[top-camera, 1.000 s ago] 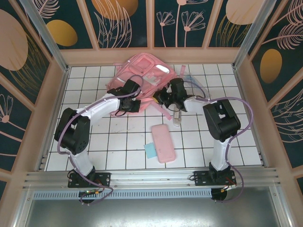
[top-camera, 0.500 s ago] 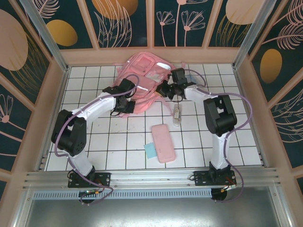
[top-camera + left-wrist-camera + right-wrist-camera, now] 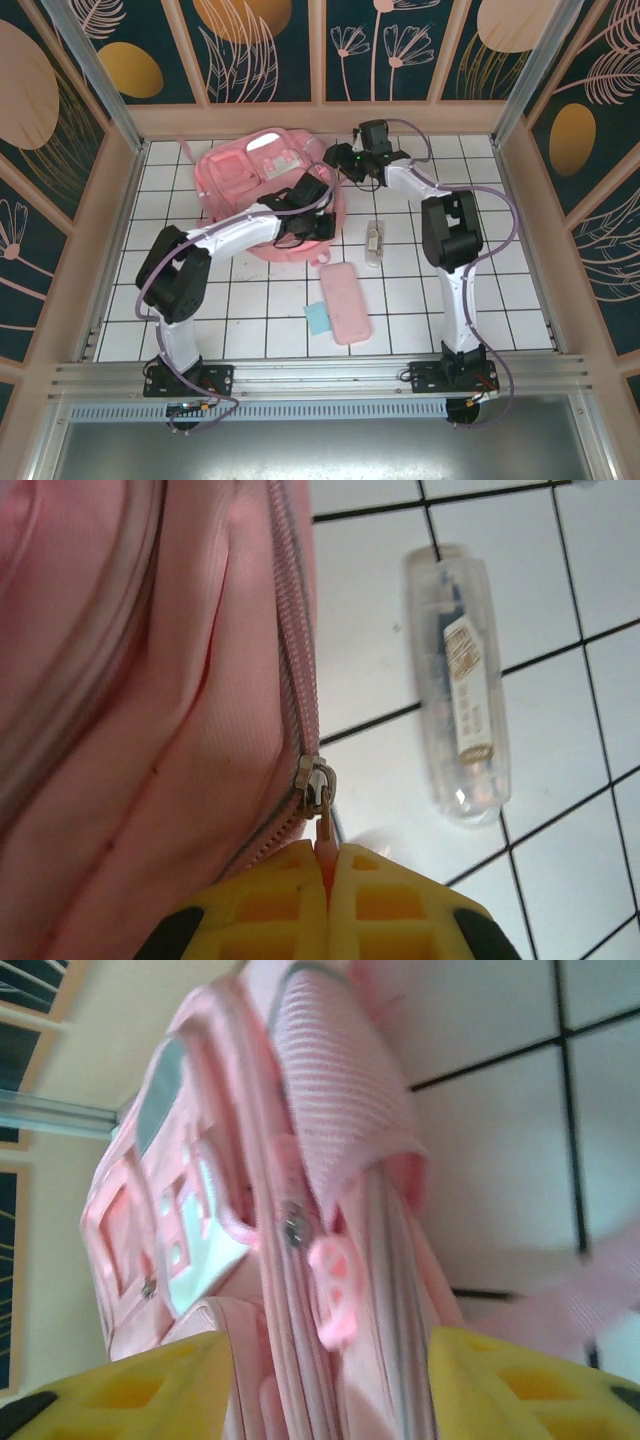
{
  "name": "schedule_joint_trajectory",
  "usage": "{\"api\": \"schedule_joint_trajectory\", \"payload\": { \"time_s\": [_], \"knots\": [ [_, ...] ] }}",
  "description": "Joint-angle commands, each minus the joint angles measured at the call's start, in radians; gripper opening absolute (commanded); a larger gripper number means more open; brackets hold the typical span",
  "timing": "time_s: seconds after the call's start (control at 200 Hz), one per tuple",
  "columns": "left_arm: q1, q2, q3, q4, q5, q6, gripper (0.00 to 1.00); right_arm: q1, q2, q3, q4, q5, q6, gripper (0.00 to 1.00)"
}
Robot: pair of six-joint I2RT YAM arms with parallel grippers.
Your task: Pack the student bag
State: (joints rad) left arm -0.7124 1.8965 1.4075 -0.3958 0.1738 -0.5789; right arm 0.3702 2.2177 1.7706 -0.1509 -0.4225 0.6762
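The student bag [image 3: 245, 180], a big soft pink backpack, lies at the back left of the tiled table. My left gripper [image 3: 318, 226] is at the bag's right edge. In the left wrist view it [image 3: 328, 852] is shut on the pink zipper pull, just below the metal slider [image 3: 315, 783] of the bag's zip. My right gripper [image 3: 341, 160] stands open at the bag's back right corner. Its yellow fingers [image 3: 165, 1385] straddle the bag's side [image 3: 330, 1110], and a pink paw-shaped pull [image 3: 335, 1278] hangs loose between them.
A clear plastic tube [image 3: 374, 243] with something inside lies right of the bag, close to my left gripper [image 3: 462, 680]. A flat pink pencil case [image 3: 345, 302] and a small blue pad [image 3: 318, 318] lie nearer the front. Wooden walls [image 3: 120, 200] ring the table.
The right gripper has let go of the bag and opened, shifting toward the back. The left gripper has moved right, still holding the zipper pull, and the bag has swung to the left.
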Motion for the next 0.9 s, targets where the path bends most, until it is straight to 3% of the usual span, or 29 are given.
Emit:
{"api": "schedule_joint_trajectory", "payload": {
  "time_s": [0.0, 0.205, 0.335, 0.495, 0.61, 0.846, 0.896],
  "knots": [
    [-0.008, 0.06, 0.105, 0.059, -0.021, -0.006, 0.0, -0.023, -0.187, -0.138, 0.045, 0.054, -0.008, 0.6],
    [-0.007, 0.11, 0.188, 0.042, -0.039, 0.016, 0.0, -0.027, -0.424, -0.464, 0.054, 0.084, -0.017, 0.64],
    [-0.007, 0.118, 0.181, 0.043, -0.007, 0.01, 0.0, -0.017, -0.459, -0.601, 0.214, -0.025, 0.061, 0.64],
    [-0.008, 0.1, 0.145, 0.049, 0.015, 0.002, 0.0, 0.044, -0.326, -0.535, 0.239, -0.047, 0.069, 0.6],
    [-0.009, 0.066, 0.096, 0.05, 0.025, -0.006, 0.0, 0.055, -0.236, -0.49, 0.275, -0.069, 0.094, 0.44],
    [-0.007, 0.004, 0.001, 0.044, 0.003, -0.018, 0.0, 0.059, -0.233, -0.514, 0.252, -0.032, 0.101, 0.51],
    [-0.007, 0.003, -0.004, 0.044, 0.003, -0.018, 0.0, 0.064, -0.224, -0.51, 0.241, -0.025, 0.09, 0.35]
  ]
}}
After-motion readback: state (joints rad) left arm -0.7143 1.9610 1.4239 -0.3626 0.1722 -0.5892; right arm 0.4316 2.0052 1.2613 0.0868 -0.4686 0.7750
